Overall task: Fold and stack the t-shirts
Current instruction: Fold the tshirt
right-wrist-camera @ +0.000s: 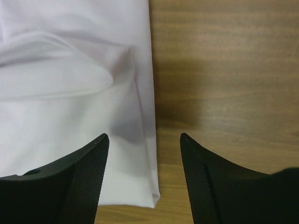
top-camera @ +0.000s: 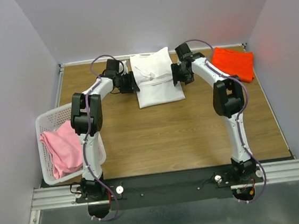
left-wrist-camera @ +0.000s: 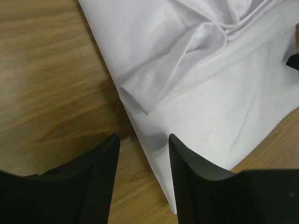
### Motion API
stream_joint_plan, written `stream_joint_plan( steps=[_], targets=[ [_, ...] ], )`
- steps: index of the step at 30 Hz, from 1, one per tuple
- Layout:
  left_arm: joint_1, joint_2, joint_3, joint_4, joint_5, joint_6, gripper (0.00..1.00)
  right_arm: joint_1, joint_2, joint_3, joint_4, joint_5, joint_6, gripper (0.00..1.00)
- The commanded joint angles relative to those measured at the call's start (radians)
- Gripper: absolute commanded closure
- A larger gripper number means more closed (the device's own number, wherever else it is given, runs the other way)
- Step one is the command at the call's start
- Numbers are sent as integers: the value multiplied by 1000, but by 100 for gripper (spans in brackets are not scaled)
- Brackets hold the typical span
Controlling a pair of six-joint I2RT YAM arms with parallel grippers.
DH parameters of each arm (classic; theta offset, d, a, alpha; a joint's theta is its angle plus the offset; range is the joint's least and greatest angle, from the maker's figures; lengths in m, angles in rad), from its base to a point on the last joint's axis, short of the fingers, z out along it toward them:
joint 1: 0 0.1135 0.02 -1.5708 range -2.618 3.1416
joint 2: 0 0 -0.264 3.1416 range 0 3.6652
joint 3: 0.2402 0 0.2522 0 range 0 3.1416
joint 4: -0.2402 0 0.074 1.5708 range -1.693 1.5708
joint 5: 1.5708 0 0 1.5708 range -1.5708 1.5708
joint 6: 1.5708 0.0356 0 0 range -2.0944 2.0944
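Near edge: both arm bases bolted to the rail [top-camera: 168, 184], arms reaching away over the bench [top-camera: 163, 137]. Near left: white lattice basket [top-camera: 51, 114] at the bench's left edge, beside the left arm's upright link, pink t-shirt [top-camera: 62, 148] crumpled inside it, not folded. Further out, centre-far: white t-shirt [top-camera: 157, 82] flat on the wood, folded into a rough rectangle, its top corner near the back wall. Creases are bunched across its upper half, and a sleeve hem lies on top near its left side. Left gripper [top-camera: 133, 83] is at the shirt's left edge, right gripper [top-camera: 175, 74] at its right edge, facing each other across it. Left wrist view: jaws parted, moderate gap, nothing pinched. The shirt's edge runs diagonally through the gap, one finger over cloth, the other over wood. Right wrist view: jaws parted wider, also empty. The folded right edge runs down between them, one finger over cloth, the other over bare wood. Can't tell whether any fingertip actually touches the fabric. Far right corner: orange-red t-shirt [top-camera: 233, 63] folded flat, well apart from the white one, just past the right arm's forearm. So: one shirt in the basket, two folded on the bench, lying separately, not stacked.
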Motion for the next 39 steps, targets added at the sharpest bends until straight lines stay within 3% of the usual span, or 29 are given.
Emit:
stream_joint_plan(
  steps=[1, 4, 8, 14, 19, 24, 27, 39],
  targets=[
    [-23, -69, -63, 42, 43, 4, 46, -2, -96, -108, 43, 7, 12, 33],
    [-32, -89, -126, 62, 34, -1, 46, -4, -123, -172, 60, -7, 19, 37],
    [-40, -95, -166, 68, 22, 2, 47, -4, -134, -229, 67, -67, 29, 53],
    [-55, -97, -223, 67, -4, 25, 52, -4, -165, -347, 84, -104, 39, 64],
    [-75, -123, -289, 72, -15, 45, 83, -1, -229, -456, 107, -114, 59, 80],
    [-97, -186, -387, 84, -32, 53, 96, 7, -342, -597, 124, -110, 76, 94],
    [-111, -250, -476, 96, -40, 51, 100, 19, -399, -666, 127, -110, 87, 96],
    [-229, -583, -840, 139, -47, -14, 100, 111, -819, -1124, 132, -90, 220, 97]
  ],
)
